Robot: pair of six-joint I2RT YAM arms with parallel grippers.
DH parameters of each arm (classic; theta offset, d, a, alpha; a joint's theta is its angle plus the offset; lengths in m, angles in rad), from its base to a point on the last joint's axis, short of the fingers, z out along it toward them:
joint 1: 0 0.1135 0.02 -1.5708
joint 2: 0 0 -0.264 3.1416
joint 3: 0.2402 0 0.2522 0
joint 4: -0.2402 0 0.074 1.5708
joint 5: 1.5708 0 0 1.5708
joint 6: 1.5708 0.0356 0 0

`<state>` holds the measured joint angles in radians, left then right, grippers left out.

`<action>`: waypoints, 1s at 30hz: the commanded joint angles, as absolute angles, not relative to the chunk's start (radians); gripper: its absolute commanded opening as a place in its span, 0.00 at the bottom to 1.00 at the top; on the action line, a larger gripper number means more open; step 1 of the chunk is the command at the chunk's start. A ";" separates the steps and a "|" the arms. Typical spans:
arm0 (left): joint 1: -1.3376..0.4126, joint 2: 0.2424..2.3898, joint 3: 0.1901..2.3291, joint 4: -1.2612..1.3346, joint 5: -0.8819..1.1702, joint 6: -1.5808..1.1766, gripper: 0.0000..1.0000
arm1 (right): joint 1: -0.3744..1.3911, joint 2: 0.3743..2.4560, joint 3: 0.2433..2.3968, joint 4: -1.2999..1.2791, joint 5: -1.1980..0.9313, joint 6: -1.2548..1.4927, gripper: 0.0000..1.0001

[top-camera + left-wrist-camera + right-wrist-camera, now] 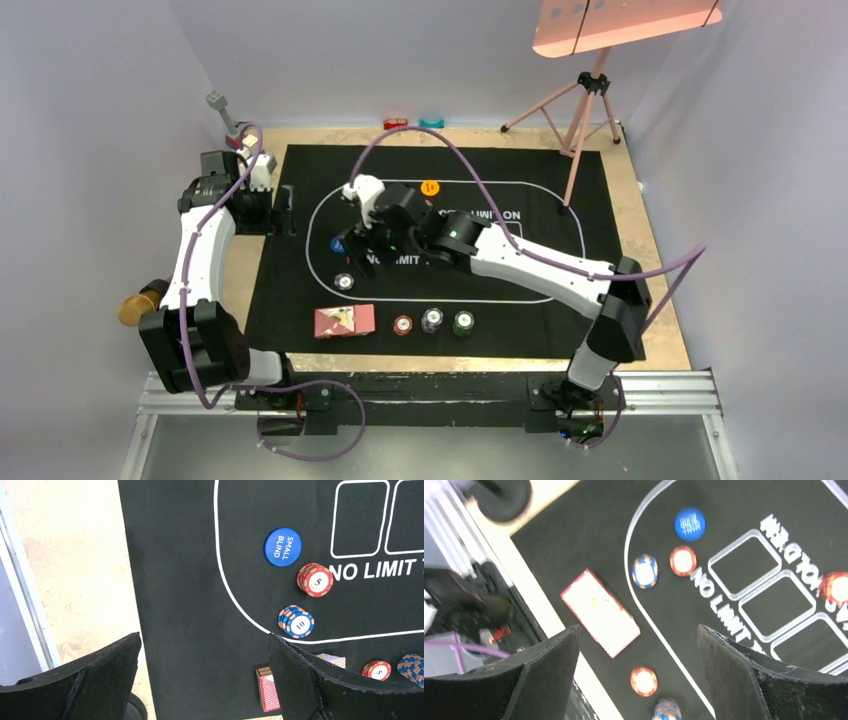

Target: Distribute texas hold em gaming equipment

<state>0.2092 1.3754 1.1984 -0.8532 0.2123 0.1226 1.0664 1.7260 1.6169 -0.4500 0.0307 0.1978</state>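
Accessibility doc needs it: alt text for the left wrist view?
The left gripper hangs open and empty over a black mat printed with white lines. Ahead lie a round blue SMALL BLIND disc, a red-and-white stack of poker chips marked 5 and a blue stack marked 10. A red-backed card deck shows at the bottom edge.

light: bright, even | right wrist: blurred | left wrist: sharp

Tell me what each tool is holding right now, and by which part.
Nothing is held. The left tool and the right tool are both open and empty, above the black mat.
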 commanded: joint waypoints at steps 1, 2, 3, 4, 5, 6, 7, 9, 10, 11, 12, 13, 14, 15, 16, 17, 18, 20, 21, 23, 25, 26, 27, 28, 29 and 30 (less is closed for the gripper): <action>0.218 1.358 1.209 -0.830 0.240 0.123 1.00 | 1.058 1.670 1.407 -0.556 0.050 0.232 0.91; 0.218 1.356 1.208 -0.829 0.242 0.123 1.00 | 1.058 1.646 1.359 -0.550 0.059 0.242 0.91; 0.217 1.356 1.207 -0.828 0.244 0.122 1.00 | 1.058 1.616 1.313 -0.543 0.072 0.251 0.92; 0.217 1.357 1.208 -0.828 0.244 0.122 1.00 | 1.057 1.599 1.280 -0.537 0.082 0.258 0.93; 0.218 1.358 1.209 -0.828 0.246 0.121 1.00 | 1.058 1.589 1.251 -0.532 0.091 0.264 0.93; 0.218 1.357 1.209 -0.828 0.246 0.120 1.00 | 1.057 1.581 1.226 -0.528 0.094 0.268 0.94; 0.218 1.356 1.209 -0.828 0.248 0.121 1.00 | 1.056 1.578 1.207 -0.525 0.094 0.272 0.94; 0.217 1.355 1.207 -0.830 0.247 0.121 1.00 | 1.055 1.579 1.172 -0.515 0.089 0.280 0.94; 0.218 1.355 1.206 -0.830 0.247 0.123 1.00 | 1.055 1.580 1.156 -0.510 0.083 0.281 0.94; 0.217 1.355 1.206 -0.830 0.248 0.123 1.00 | 1.055 1.580 1.142 -0.504 0.081 0.284 0.94; 0.217 1.355 1.204 -0.830 0.248 0.124 1.00 | 1.055 1.582 1.129 -0.497 0.082 0.286 0.94; 0.217 1.354 1.203 -0.829 0.248 0.124 1.00 | 1.055 1.582 1.117 -0.494 0.083 0.287 0.94; 0.217 1.353 1.203 -0.829 0.247 0.124 1.00 | 1.055 1.583 1.110 -0.490 0.082 0.289 0.93; 0.218 1.354 1.203 -0.830 0.248 0.124 1.00 | 1.054 1.583 1.102 -0.487 0.078 0.290 0.93; 0.218 1.353 1.202 -0.829 0.248 0.125 1.00 | 1.054 1.584 1.096 -0.485 0.073 0.290 0.93; 0.217 1.353 1.203 -0.829 0.247 0.126 1.00 | 1.053 1.587 1.089 -0.483 0.068 0.290 0.93; 0.217 1.353 1.203 -0.829 0.247 0.126 1.00 | 1.053 1.590 1.085 -0.481 0.063 0.290 0.93; 0.217 1.355 1.204 -0.829 0.248 0.126 1.00 | 1.052 1.593 1.070 -0.474 0.052 0.290 0.90; 0.218 1.356 1.204 -0.830 0.249 0.126 1.00 | 1.052 1.595 1.064 -0.471 0.049 0.290 0.89; 0.217 1.357 1.204 -0.829 0.249 0.127 1.00 | 1.052 1.597 1.054 -0.469 0.043 0.290 0.86; 0.218 1.359 1.204 -0.828 0.245 0.129 1.00 | 1.052 1.597 1.048 -0.471 0.032 0.286 0.82; 0.216 1.362 1.204 -0.827 0.244 0.128 1.00 | 1.052 1.596 1.045 -0.471 0.031 0.284 0.81; 0.218 1.363 1.205 -0.828 0.243 0.129 1.00 | 1.052 1.596 1.044 -0.472 0.031 0.282 0.80; 0.217 1.365 1.206 -0.828 0.244 0.128 1.00 | 1.052 1.594 1.043 -0.472 0.030 0.281 0.79; 0.217 1.364 1.207 -0.829 0.245 0.127 1.00 | 1.052 1.595 1.041 -0.472 0.029 0.279 0.77; 0.218 1.363 1.207 -0.830 0.245 0.126 1.00 | 1.052 1.597 1.039 -0.471 0.028 0.279 0.76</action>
